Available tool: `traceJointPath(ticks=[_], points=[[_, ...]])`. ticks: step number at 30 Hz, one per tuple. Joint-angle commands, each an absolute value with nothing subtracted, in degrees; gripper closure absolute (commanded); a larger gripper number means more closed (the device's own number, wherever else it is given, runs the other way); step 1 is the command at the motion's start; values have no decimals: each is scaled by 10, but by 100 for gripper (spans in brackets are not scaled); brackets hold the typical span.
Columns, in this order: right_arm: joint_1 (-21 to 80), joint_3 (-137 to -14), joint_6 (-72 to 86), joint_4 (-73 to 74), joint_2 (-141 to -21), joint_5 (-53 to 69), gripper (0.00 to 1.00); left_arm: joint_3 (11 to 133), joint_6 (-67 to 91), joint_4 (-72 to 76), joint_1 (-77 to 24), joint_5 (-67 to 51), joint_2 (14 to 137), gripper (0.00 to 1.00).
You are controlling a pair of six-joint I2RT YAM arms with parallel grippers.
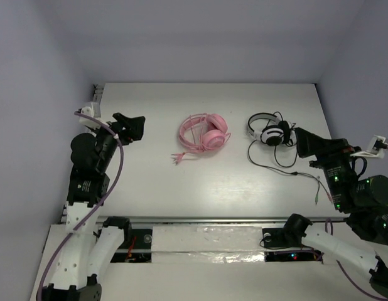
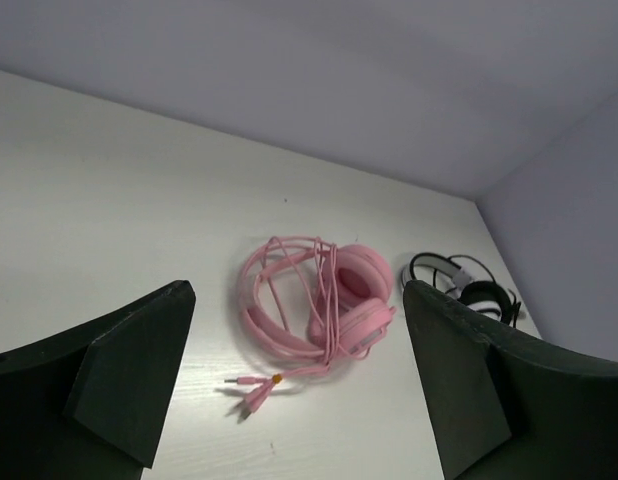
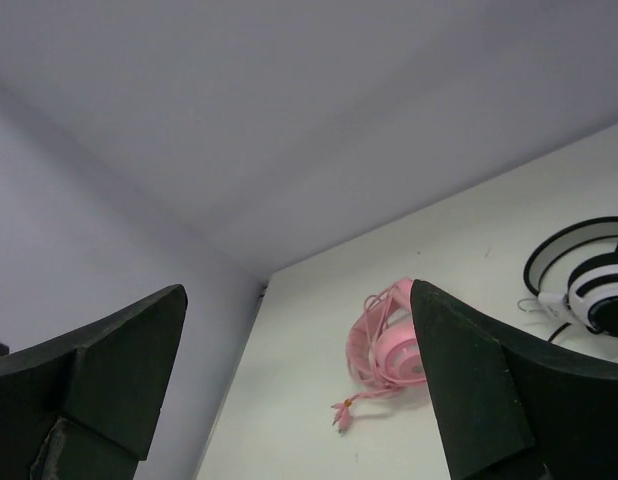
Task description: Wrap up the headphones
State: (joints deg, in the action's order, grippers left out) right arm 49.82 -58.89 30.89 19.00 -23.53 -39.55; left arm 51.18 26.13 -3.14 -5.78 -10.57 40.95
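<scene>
Pink headphones (image 1: pixel 204 133) are lying on the white tabletop (image 1: pixel 213 185), a little past its middle. I am seeing them flat, with the ear cups together on the right and the headband curving out to the left. Their thin cable (image 2: pixel 324 275) is looping loosely over the band and cups. Its plug end (image 1: pixel 177 157) is trailing onto the tabletop at the near left of the set. Off to the right, apart from them, a black-and-white headset (image 1: pixel 269 130) is resting with its black cord (image 1: pixel 275 168) sprawling toward the near edge. My left pincer (image 1: pixel 132 127) is hovering well to the left of the headphones, its jaws standing wide apart with nothing between them. My right pincer (image 1: pixel 305 143) is hanging just beside the headset, on its right side, with its jaws likewise spread wide and gripping nothing. Neither pincer is touching the headphones.
</scene>
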Motion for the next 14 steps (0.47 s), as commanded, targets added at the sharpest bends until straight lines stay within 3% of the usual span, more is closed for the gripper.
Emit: traceJointPath(ticks=[1, 14], points=[[497, -566, 313, 210, -231, -459, 0, 485, 239, -36, -58, -140, 399, 15], [497, -561, 296, 178, -307, -414, 0, 450, 244, 25, -58, -195, 405, 19]])
